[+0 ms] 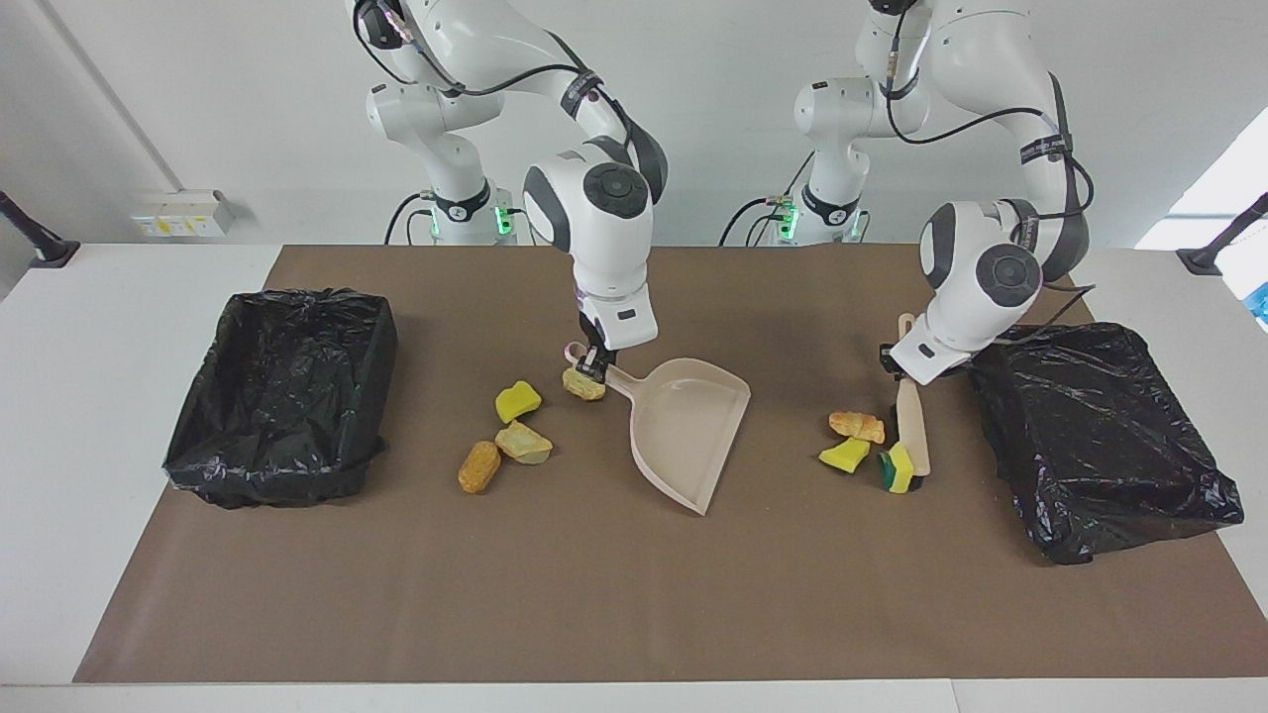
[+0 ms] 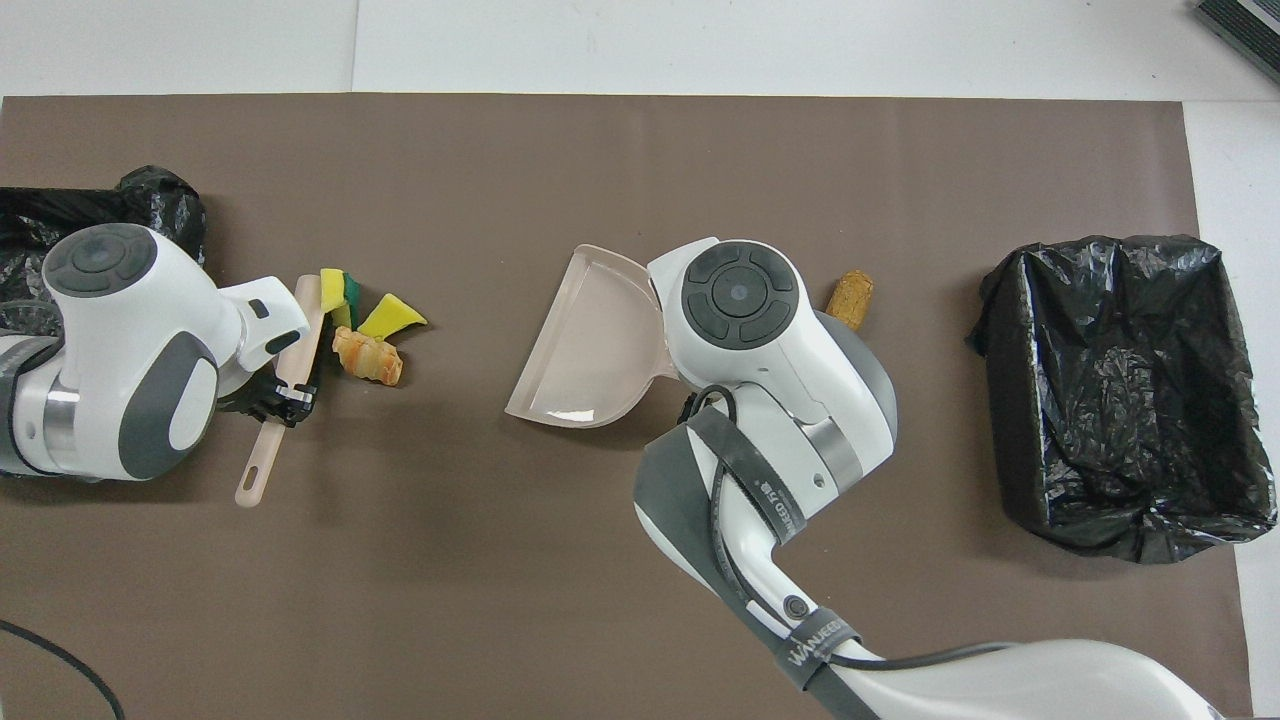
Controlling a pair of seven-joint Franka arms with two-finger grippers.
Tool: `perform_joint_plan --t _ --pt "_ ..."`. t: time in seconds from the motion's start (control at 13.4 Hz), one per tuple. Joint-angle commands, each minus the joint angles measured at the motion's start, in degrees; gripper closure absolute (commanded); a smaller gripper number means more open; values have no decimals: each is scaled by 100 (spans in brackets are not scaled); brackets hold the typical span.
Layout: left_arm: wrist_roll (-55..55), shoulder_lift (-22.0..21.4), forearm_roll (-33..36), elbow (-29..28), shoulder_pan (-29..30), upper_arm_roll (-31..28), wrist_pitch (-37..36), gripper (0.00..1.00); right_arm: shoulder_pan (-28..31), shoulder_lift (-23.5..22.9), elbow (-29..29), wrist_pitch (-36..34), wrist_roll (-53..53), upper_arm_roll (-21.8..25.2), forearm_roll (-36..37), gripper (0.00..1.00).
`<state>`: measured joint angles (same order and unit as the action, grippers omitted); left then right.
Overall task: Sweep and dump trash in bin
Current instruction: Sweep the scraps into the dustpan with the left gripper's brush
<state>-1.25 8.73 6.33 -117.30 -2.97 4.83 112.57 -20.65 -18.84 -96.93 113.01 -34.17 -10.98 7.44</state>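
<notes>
the dustpan [image 1: 684, 431] is showing smooth, pale pink plastic with a slight sheen. beside it the trash [image 1: 518, 401] is looking spongy and crusty, all lying on a matt brown paper-like mat [image 1: 614, 594]. the bin [image 1: 282, 396] is wearing a crinkled, glossy black plastic bag.

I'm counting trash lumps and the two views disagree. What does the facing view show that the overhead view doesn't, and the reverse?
Only facing: three lumps by the dustpan handle, one under the right gripper, two more, hidden overhead by the right arm.
Only overhead: the brush handle's full length through the left gripper.
Both: dustpan, both bins, brown lump, the three lumps by the brush.
</notes>
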Motion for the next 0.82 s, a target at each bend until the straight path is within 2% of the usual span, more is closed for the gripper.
perform_joint_plan --t 0.0,0.37,0.74 --pt "414 -232 105 -249 -335 -52 229 100 9 3 -203 256 -441 -53 20 100" --pt "1002 -328 -18 -363 -1038 -26 292 100 -18 -76 -362 625 -459 -53 11 100" --pt "1188 -399 -711 -372 -1785 -26 239 100 -53 -129 -388 704 -450 -53 11 100"
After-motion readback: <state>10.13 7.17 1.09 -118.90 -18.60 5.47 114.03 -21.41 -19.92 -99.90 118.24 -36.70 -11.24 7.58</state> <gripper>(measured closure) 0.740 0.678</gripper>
